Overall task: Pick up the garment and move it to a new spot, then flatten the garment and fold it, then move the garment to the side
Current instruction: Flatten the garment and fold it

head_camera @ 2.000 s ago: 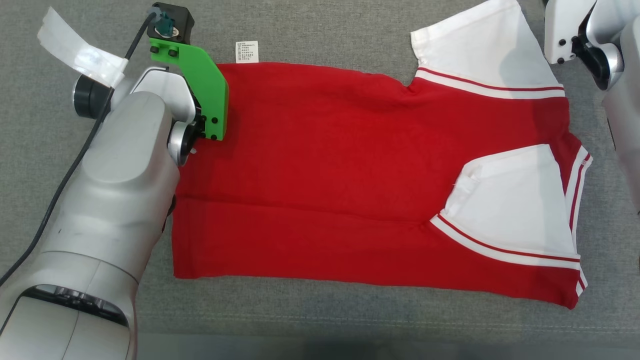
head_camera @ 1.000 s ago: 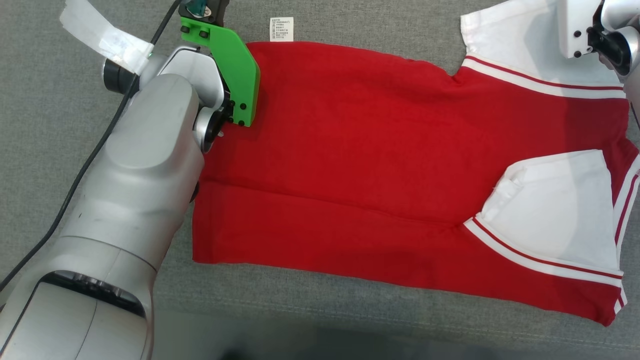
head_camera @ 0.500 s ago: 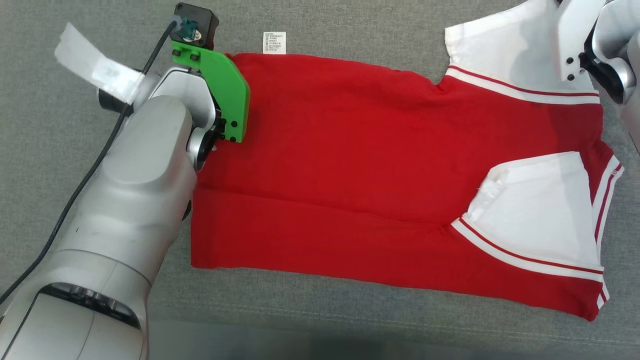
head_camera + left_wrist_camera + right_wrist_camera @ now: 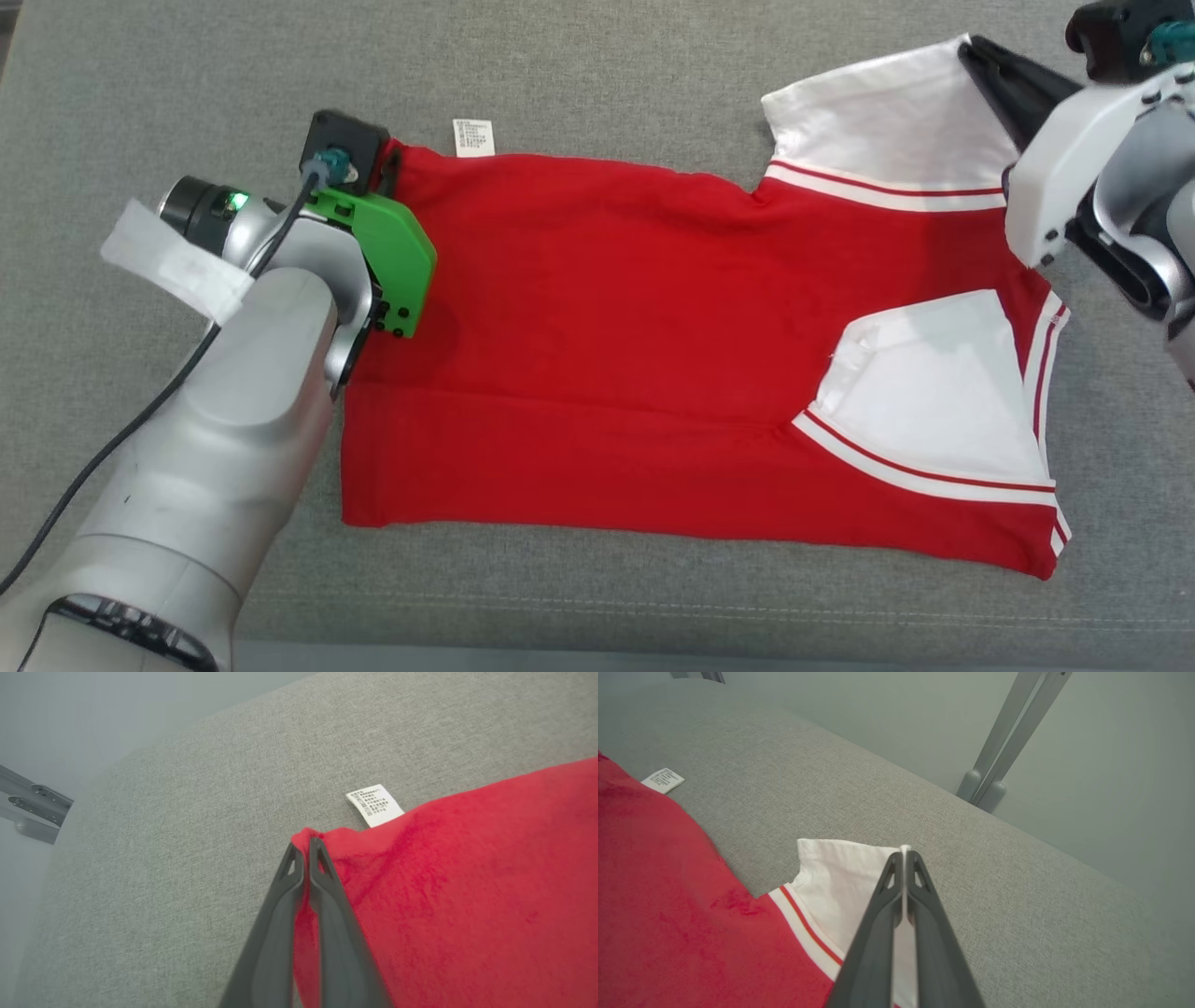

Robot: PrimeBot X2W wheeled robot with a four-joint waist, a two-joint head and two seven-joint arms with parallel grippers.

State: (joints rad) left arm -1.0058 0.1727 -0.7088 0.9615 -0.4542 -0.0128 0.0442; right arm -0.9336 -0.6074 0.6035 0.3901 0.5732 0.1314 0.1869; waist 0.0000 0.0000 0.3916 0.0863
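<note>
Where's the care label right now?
Head view: the label lies on the grey cushion at the shirt's far edge, left of centre, just right of the corner that the left gripper pinches.

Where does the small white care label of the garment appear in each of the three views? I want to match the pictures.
Head view: care label upper left of centre, at the far edge of the red garment.
Left wrist view: label right of centre, above and right of the left gripper.
Right wrist view: label near the left edge, upper part.
Shared landmark: the red edge beside the label.
</note>
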